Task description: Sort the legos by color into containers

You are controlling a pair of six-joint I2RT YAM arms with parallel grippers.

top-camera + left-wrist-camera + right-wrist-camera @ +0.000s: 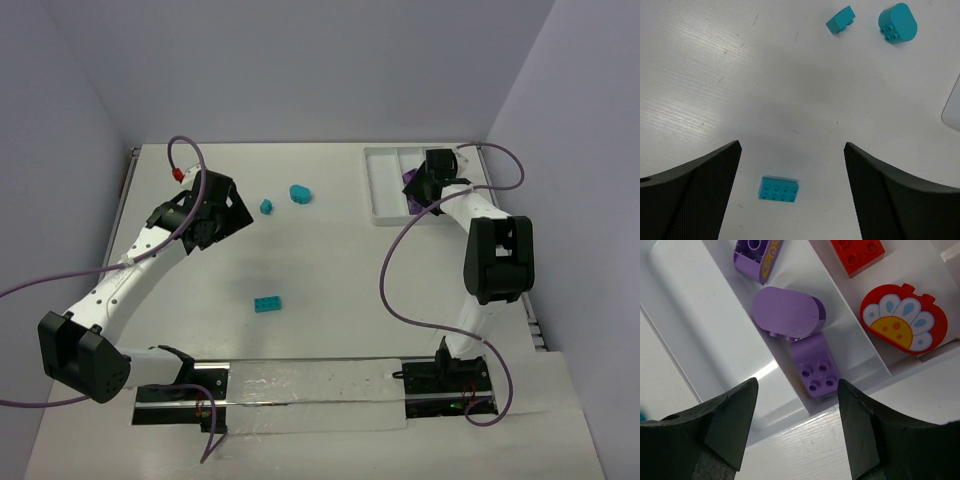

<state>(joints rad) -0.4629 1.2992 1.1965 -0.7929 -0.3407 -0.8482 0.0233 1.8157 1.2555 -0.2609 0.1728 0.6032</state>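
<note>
Three teal legos lie on the table: a flat eight-stud brick [779,189] [267,304], a small piece [841,20] [266,207] and a rounded piece [897,23] [300,194]. My left gripper [792,147] [232,213] hangs open above the table, with the flat brick low between its fingers. The white tray [385,190] [700,315] holds three purple legos in its middle compartment: a four-stud brick [816,367], a rounded piece [787,313] and a patterned one [757,255]. A red brick [857,252] and a red round piece with a white-yellow top [902,320] lie in the adjoining compartment. My right gripper [797,385] [428,182] is open above the tray's near end, holding nothing.
The tray sits at the far right of the table, and its corner [952,107] shows at the right edge of the left wrist view. Purple cables loop from both arms. Grey walls close in the table at the back and sides.
</note>
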